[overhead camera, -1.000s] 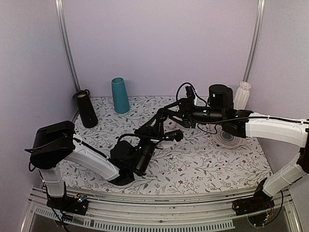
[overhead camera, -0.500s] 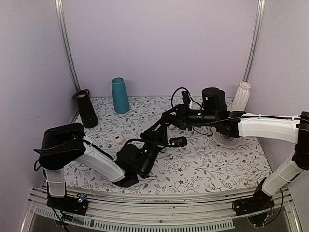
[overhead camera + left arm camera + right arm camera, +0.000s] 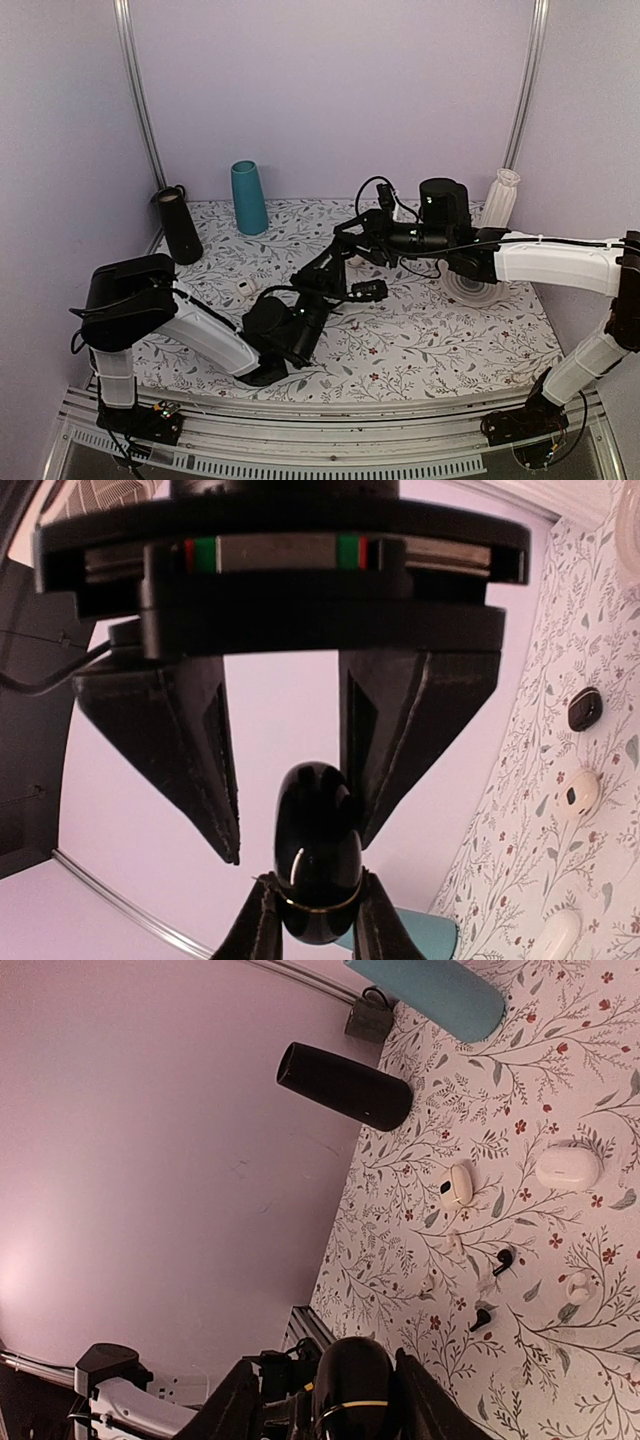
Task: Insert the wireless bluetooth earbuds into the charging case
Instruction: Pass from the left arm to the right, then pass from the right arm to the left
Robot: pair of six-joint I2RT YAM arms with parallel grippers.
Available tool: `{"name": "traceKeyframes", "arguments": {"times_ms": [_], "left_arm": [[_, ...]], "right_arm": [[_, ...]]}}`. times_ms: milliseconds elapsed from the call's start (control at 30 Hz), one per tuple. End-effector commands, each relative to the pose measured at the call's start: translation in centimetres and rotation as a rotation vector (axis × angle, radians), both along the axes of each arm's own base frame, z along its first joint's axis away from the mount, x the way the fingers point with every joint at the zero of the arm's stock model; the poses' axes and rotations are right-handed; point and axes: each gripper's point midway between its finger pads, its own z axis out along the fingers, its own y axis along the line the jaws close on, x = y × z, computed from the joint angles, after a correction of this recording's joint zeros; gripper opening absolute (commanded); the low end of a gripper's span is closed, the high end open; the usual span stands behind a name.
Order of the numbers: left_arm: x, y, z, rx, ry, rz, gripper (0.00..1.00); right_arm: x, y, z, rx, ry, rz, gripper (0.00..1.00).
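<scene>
Above mid-table, my left forearm has swung aside, uncovering a small white round case. My left gripper clamps the glossy black rounded charging case while my right gripper closes around its other end. Two tiny black stemmed earbuds lie on the floral cloth, toward 4 o'clock in my right wrist view.

White links, black joints, black left hand, looped cables
</scene>
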Motion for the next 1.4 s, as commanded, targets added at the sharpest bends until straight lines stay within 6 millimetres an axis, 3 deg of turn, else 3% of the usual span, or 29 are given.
{"name": "traceKeyframes", "arguments": {"times_ms": [0, 200, 267, 400, 467, 667, 833, 933, 1000, 1067, 1133, 1367], "left_arm": [[0.0, 1.5, 2.9, -0.176, -0.046, 0.013, 0.0], [0.0, 1.4, 2.9, -0.18, -0.04, 0.015, 0.0], [0.0, 1.5, 2.8, -0.182, -0.033, 0.016, 0.0], [0.0, 1.5, 2.7, -0.191, 0.019, -0.009, 0.41], [-0.1, 1.4, 2.5, -0.191, 0.059, -0.033, 0.57], [-0.8, 0.5, 1.3, -0.175, 0.19, -0.121, 0.75], [-2.4, -1.5, -0.5, -0.201, 0.471, -0.311, 0.77], [-3.7, -2.2, -0.6, -0.269, 0.685, -0.436, 0.76], [-4.8, -2.4, 0.4, -0.34, 0.791, -0.547, 0.76], [-5.6, -1.9, 1.7, -0.443, 0.906, -0.648, 0.76], [-4.7, -0.5, 3.2, -0.559, 1.0, -0.705, 0.75], [-3.7, 2.8, 6.1, -0.794, 1.327, -0.943, 0.71]], "right_arm": [[-0.2, -0.6, 2.0, 0.038, -0.041, -0.022, 0.36], [-0.2, -0.3, 1.9, 0.041, -0.034, -0.009, 0.09], [-0.2, -0.4, 1.9, 0.041, -0.035, -0.014, 0.04], [0.0, -0.7, 2.6, 0.041, -0.061, -0.032, 0.03], [0.1, -0.8, 2.9, 0.037, -0.078, -0.039, 0.03], [1.0, -2.3, 3.4, 0.002, -0.131, -0.083, 0.03], [2.2, -4.2, 3.8, -0.036, -0.187, -0.112, 0.03], [2.8, -5.4, 4.1, -0.061, -0.228, -0.124, 0.03], [3.0, -5.9, 4.4, -0.089, -0.267, -0.128, 0.03], [3.2, -6.3, 4.5, -0.126, -0.289, -0.138, 0.03], [3.2, -6.3, 4.9, -0.142, -0.325, -0.127, 0.03], [1.5, -4.1, 7.2, -0.107, -0.455, 0.062, 0.03]]}}
